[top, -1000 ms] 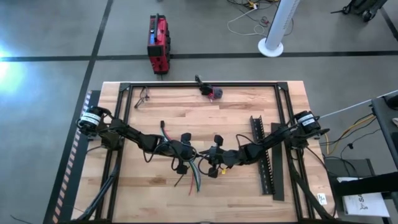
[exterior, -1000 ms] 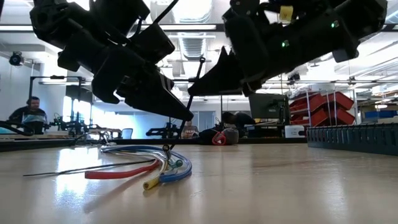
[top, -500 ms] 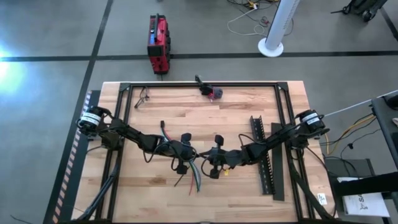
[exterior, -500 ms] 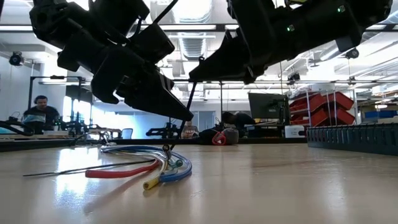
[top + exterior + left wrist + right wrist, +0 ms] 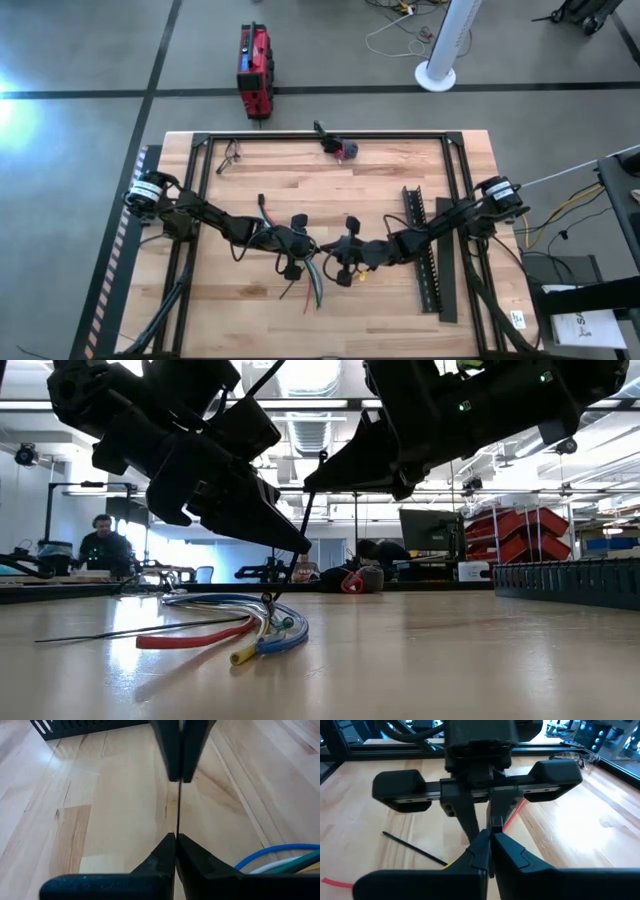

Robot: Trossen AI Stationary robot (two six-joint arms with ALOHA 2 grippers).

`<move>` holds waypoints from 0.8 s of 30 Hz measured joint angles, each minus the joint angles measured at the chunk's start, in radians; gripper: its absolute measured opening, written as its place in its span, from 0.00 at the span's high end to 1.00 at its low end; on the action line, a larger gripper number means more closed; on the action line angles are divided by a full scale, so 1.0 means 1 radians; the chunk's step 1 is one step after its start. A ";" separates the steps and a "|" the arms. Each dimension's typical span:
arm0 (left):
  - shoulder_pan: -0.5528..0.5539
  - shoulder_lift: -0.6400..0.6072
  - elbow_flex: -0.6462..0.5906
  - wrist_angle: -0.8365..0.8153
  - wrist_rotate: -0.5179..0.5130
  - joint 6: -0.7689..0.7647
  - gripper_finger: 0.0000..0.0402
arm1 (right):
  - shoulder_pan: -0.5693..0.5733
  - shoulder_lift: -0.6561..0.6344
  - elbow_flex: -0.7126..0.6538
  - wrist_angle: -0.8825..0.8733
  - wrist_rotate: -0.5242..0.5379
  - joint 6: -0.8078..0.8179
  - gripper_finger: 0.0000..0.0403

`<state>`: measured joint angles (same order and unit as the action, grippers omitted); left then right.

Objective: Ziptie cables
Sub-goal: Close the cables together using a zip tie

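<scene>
Pinching the thin black ziptie (image 5: 300, 532) between them, left gripper (image 5: 300, 250) & right gripper (image 5: 340, 258) are both clamped on it, mid-table toward the front edge. Cables (image 5: 245, 628) lie on the wood under it. Risk, imo: tail slips out if pulled unevenly, or loop drags cables w/o cinching.

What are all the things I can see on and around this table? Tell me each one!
cables: one loose bundle, red, blue, green and yellow, middle of the table under the pincers
zip tie: one, thin and black, slanting up from the cables between the two pincers
slotted black strip: one, right part of the table
red box: one, on the floor behind the table
white post: one, on the floor
people: two, far back in the room
left pincer: shut on the zip tie
right pincer: shut on the zip tie
</scene>
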<state>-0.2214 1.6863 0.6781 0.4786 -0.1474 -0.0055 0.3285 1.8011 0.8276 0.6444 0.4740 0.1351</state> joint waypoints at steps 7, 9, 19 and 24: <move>-0.001 -0.009 0.000 -0.007 0.000 0.018 1.00 | -0.009 0.000 0.000 0.012 0.000 -0.001 1.00; -0.001 -0.019 0.000 -0.009 0.000 0.033 1.00 | -0.008 0.000 0.000 0.013 0.000 -0.001 1.00; -0.005 -0.173 0.000 -0.273 0.000 0.072 0.87 | -0.029 0.002 0.000 -0.014 -0.001 0.012 1.00; -0.051 -0.343 0.000 -0.528 0.000 -0.005 0.80 | -0.048 0.002 0.001 -0.021 -0.002 0.011 1.00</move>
<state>-0.2728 1.3431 0.6777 -0.0497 -0.1478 -0.0103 0.2808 1.8027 0.8284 0.6232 0.4723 0.1465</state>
